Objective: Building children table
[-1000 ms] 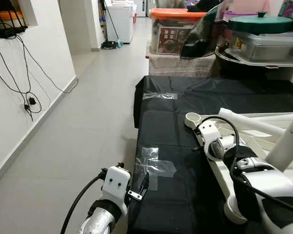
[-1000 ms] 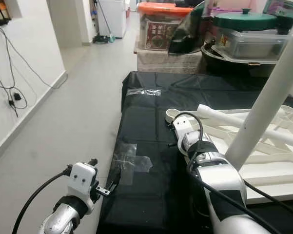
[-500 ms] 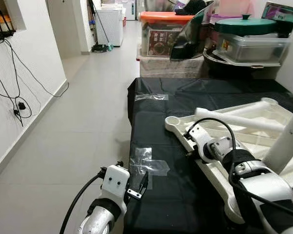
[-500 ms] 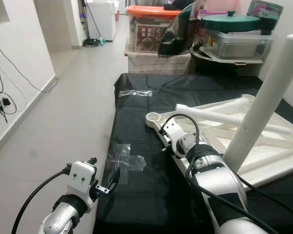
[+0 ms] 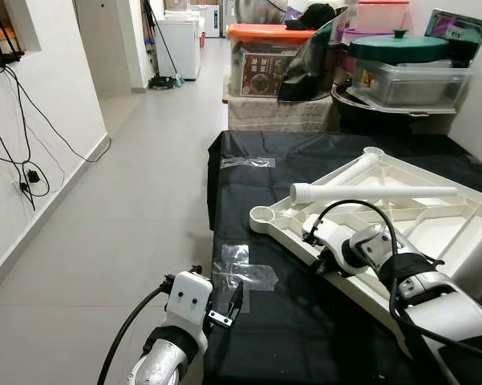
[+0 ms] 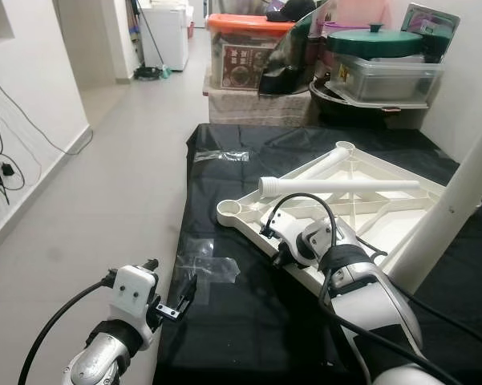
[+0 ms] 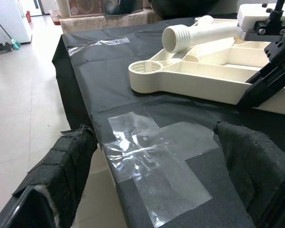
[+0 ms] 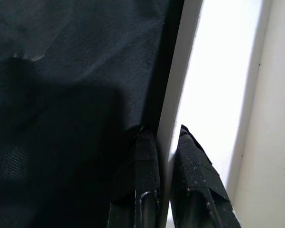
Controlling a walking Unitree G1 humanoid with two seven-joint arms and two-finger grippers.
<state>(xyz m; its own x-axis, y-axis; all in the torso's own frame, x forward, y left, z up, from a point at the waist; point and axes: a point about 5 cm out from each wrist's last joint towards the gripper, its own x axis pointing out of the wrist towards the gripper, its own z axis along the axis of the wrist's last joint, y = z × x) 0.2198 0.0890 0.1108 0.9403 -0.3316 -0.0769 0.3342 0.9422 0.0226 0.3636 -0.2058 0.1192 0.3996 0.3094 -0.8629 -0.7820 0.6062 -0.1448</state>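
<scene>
A: Where is the table top, and what has hold of it?

B: The white plastic table top [image 5: 401, 220] lies upside down on the black sheet [image 5: 305, 321], ribs upward; the right gripper [image 8: 163, 142] is clamped on its near rim; the right wrist view shows the two black fingers [image 8: 144, 166] pinching that thin white wall from either side, one finger over the dark sheet, the other inside the tray-like underside; the head views hide that pinch behind the wrist.

A: And the legs?

B: One white leg [image 5: 373, 192] lies loose across the ribs, its threaded end pointing towards the round corner socket [image 5: 262, 215]; the left wrist view shows that thread and the socket's hollow clearly; a second leg [image 6: 457, 208] stands up at the right side of the right eye view.

A: The left side?

B: The left gripper [image 7: 156, 166] hangs just off the sheet's near left corner, fingers spread wide and holding nothing, with crossed clear tape [image 7: 151, 156] between them on the sheet.

A: Room to move?

B: Grey tiled floor [image 5: 120, 216] runs open along the sheet's left edge to the wall; storage boxes [image 5: 273, 56] crowd the far end.
</scene>
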